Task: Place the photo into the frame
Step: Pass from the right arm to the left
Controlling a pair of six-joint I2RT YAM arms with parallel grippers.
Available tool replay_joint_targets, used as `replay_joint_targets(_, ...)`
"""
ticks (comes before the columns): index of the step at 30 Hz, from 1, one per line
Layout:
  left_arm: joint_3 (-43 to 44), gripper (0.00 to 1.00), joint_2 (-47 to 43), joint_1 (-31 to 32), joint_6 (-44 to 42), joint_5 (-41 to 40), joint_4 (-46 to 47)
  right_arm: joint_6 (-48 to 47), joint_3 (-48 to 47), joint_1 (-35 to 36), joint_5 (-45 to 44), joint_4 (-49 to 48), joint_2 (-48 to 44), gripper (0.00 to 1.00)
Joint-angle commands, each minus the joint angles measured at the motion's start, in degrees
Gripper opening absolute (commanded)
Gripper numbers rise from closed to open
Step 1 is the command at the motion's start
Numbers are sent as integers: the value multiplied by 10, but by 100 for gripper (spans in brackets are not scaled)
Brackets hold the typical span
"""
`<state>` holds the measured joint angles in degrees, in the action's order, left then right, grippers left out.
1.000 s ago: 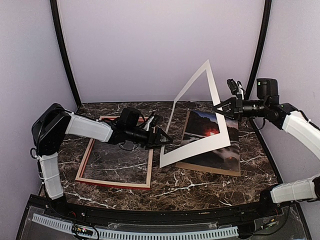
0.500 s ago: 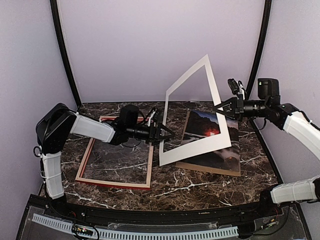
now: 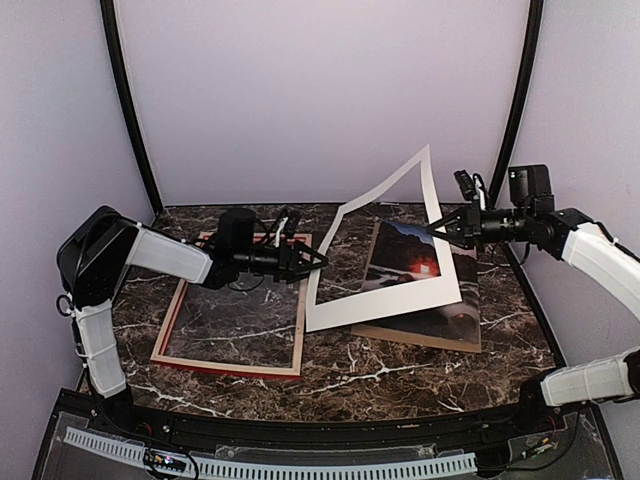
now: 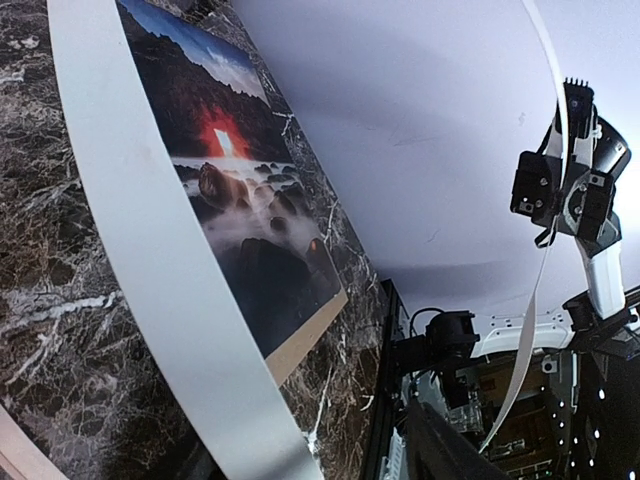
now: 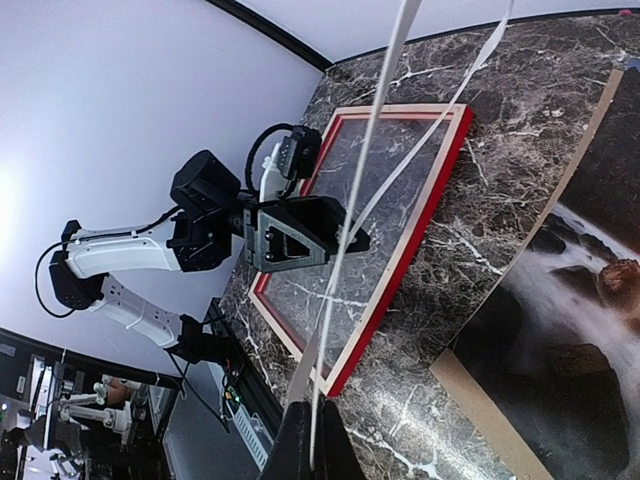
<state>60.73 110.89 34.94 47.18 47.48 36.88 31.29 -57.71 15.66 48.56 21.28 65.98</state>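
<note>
Over the photo [image 3: 405, 262], right gripper [image 3: 437, 226] holds a white mat [image 3: 380, 310]

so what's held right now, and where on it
White mat, by its raised right edge, in the jaws of the right gripper; left gripper: cannot tell.

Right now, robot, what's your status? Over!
Right hand shut on the white mat, tilted up. Left hand at its left edge, grip unclear. Photo flat on brown board, frame empty. Mat hangs over photo.
</note>
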Motion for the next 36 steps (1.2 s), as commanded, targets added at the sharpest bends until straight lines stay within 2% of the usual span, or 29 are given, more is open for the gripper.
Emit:
replay_joint_targets(1,-8,56,-38,-6,-9,13,26,-19,14,-4,-16,1,8,0)
replay_joint_targets(18,-8,28,-44,-16,-15,25,5,-49,49,-13,-38,5,35,0)
replay_joint_targets(20,-8,21,-45,-17,-17,24,-1,-51,55,-12,-39,2,35,0)
replay_joint_targets(22,-10,7,-48,-18,-20,21,-8,-51,63,-12,-40,-3,36,0)
replay_joint_targets(24,-10,1,-55,-18,-27,17,-23,-51,71,-12,-41,-7,36,1)
replay_joint_targets(27,-6,0,-75,-20,-52,3,-73,-47,85,-12,-43,-17,38,6)
replay_joint_targets(32,13,0,-122,-22,-103,-28,-225,-21,118,-10,-36,-53,39,15)
replay_joint_targets(36,21,0,-147,-29,-119,-37,-313,-12,138,1,-50,-64,46,36)
